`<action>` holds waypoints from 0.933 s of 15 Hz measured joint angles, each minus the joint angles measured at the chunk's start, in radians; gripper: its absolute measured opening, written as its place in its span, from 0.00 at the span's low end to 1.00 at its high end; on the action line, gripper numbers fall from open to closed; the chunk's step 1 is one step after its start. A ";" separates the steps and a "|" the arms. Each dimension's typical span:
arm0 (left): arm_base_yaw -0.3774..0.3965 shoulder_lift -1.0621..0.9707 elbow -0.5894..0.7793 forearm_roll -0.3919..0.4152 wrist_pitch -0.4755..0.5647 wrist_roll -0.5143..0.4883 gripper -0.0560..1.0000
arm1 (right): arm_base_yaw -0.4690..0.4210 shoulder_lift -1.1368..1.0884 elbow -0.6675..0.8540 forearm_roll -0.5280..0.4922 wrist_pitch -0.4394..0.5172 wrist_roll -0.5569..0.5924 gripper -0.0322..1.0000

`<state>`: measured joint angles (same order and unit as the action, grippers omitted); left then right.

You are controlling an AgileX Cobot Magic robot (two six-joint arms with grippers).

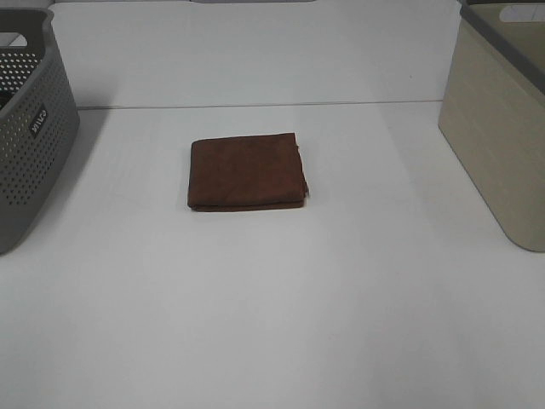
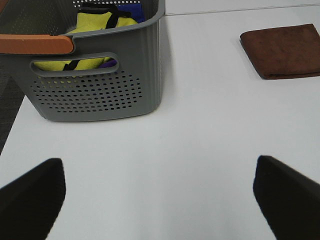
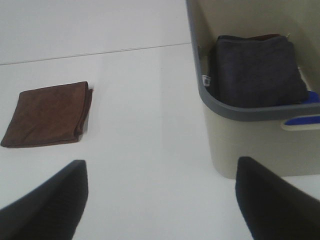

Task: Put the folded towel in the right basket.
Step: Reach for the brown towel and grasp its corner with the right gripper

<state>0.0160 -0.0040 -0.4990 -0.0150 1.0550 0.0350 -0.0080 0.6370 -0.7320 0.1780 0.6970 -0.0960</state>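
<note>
A folded brown towel (image 1: 247, 171) lies flat on the white table, near its middle. It also shows in the left wrist view (image 2: 283, 50) and the right wrist view (image 3: 48, 114). The right basket (image 1: 504, 128) is beige with a grey rim and stands at the table's right edge; the right wrist view shows it (image 3: 240, 135) holding a folded dark grey towel (image 3: 258, 70). Neither arm shows in the exterior high view. My left gripper (image 2: 160, 200) is open and empty, well short of the towel. My right gripper (image 3: 160, 200) is open and empty, between towel and basket.
A grey perforated basket (image 1: 30, 128) stands at the table's left edge; in the left wrist view (image 2: 100, 95) it holds yellow and blue cloth (image 2: 95, 30) and has an orange handle (image 2: 35, 44). A blue item (image 3: 305, 107) sits at the beige basket's rim.
</note>
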 joint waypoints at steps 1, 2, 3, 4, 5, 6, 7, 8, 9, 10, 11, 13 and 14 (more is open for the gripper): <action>0.000 0.000 0.000 0.000 0.000 0.000 0.97 | 0.000 0.099 -0.053 0.051 -0.003 -0.048 0.77; 0.000 0.000 0.000 0.000 0.000 0.000 0.97 | 0.000 0.187 -0.101 0.101 -0.007 -0.102 0.77; 0.000 0.000 0.000 0.000 0.000 0.000 0.97 | 0.000 0.276 -0.152 0.152 -0.007 -0.167 0.77; 0.000 0.000 0.000 0.000 0.000 0.000 0.97 | 0.000 0.375 -0.204 0.211 -0.007 -0.223 0.77; 0.000 0.000 0.000 0.000 0.000 0.000 0.97 | 0.000 0.474 -0.264 0.275 -0.001 -0.281 0.76; 0.000 0.000 0.000 0.000 0.000 0.000 0.97 | 0.000 0.594 -0.353 0.352 0.023 -0.355 0.75; 0.000 0.000 0.000 0.000 0.000 0.000 0.97 | 0.000 0.679 -0.417 0.400 0.054 -0.397 0.75; 0.000 0.000 0.000 0.000 0.000 0.000 0.97 | 0.000 0.750 -0.472 0.432 0.083 -0.418 0.75; 0.000 0.000 0.000 0.000 0.000 0.000 0.97 | 0.000 0.824 -0.526 0.458 0.103 -0.423 0.75; 0.000 0.000 0.000 0.000 0.000 0.000 0.97 | 0.007 0.883 -0.570 0.472 0.121 -0.427 0.74; 0.000 0.000 0.000 0.000 0.000 0.000 0.97 | 0.026 0.935 -0.610 0.472 0.131 -0.429 0.73; 0.000 0.000 0.000 0.000 0.000 0.000 0.97 | 0.103 1.038 -0.692 0.479 0.136 -0.435 0.72; 0.000 0.000 0.000 0.000 0.000 0.000 0.97 | 0.145 1.087 -0.730 0.482 0.139 -0.435 0.72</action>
<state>0.0160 -0.0040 -0.4990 -0.0150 1.0550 0.0350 0.1370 1.7240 -1.4620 0.6600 0.8360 -0.5310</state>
